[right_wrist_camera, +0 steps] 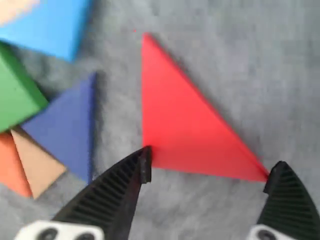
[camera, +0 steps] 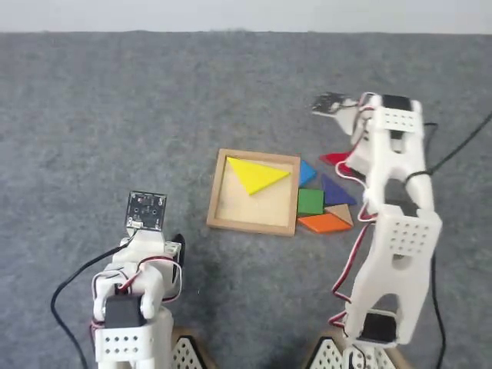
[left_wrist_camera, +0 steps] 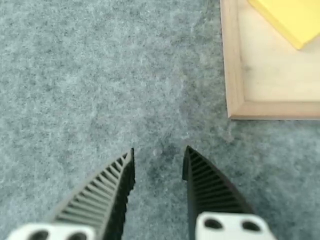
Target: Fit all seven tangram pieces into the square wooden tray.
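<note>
The square wooden tray [camera: 217,201] lies mid-table with a yellow triangle [camera: 257,174] inside; its corner [left_wrist_camera: 235,75] and the yellow triangle [left_wrist_camera: 290,20] appear in the left wrist view. Right of the tray lie a light blue piece [camera: 307,173], a green square [camera: 310,201], a dark blue triangle [camera: 337,190], an orange piece [camera: 323,223], a tan triangle [camera: 341,213] and a red triangle [camera: 335,158]. My right gripper [right_wrist_camera: 210,167] is open, its fingers straddling a short edge of the red triangle [right_wrist_camera: 185,125]. My left gripper [left_wrist_camera: 159,161] hangs open over bare carpet, near the tray's corner.
Grey carpet covers the table. The right arm [camera: 392,200] stretches over the pieces at the right. The left arm [camera: 134,292] stands at the front left. Open carpet lies left of and behind the tray.
</note>
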`<control>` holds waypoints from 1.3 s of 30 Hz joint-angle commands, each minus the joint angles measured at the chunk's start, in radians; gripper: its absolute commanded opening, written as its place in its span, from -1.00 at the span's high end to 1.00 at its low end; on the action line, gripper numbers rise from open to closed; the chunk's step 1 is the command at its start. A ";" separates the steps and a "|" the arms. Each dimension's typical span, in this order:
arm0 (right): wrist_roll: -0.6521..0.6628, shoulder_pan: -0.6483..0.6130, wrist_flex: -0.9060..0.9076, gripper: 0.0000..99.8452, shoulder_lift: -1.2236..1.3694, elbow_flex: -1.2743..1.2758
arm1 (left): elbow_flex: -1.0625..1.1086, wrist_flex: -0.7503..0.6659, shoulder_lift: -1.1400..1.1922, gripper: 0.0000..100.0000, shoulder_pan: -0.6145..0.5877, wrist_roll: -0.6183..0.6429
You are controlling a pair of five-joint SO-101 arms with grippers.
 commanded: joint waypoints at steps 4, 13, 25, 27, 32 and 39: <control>-0.285 0.110 0.116 0.29 0.012 -0.006 | -0.008 0.009 -0.028 0.69 0.002 -0.006; -0.575 0.119 0.237 0.15 -0.031 -0.005 | -0.008 0.009 -0.028 0.69 0.002 -0.006; -0.618 0.044 0.337 0.03 -0.315 0.000 | -0.008 0.009 -0.028 0.69 0.002 -0.006; -0.618 0.012 0.308 0.03 -0.346 0.000 | -0.008 0.009 -0.028 0.69 0.002 -0.006; -0.489 -0.045 0.203 0.17 -0.325 0.002 | -0.008 0.009 -0.028 0.69 0.002 -0.006; -0.321 -0.045 0.186 0.61 -0.239 -0.006 | -0.008 0.009 -0.028 0.69 0.002 -0.006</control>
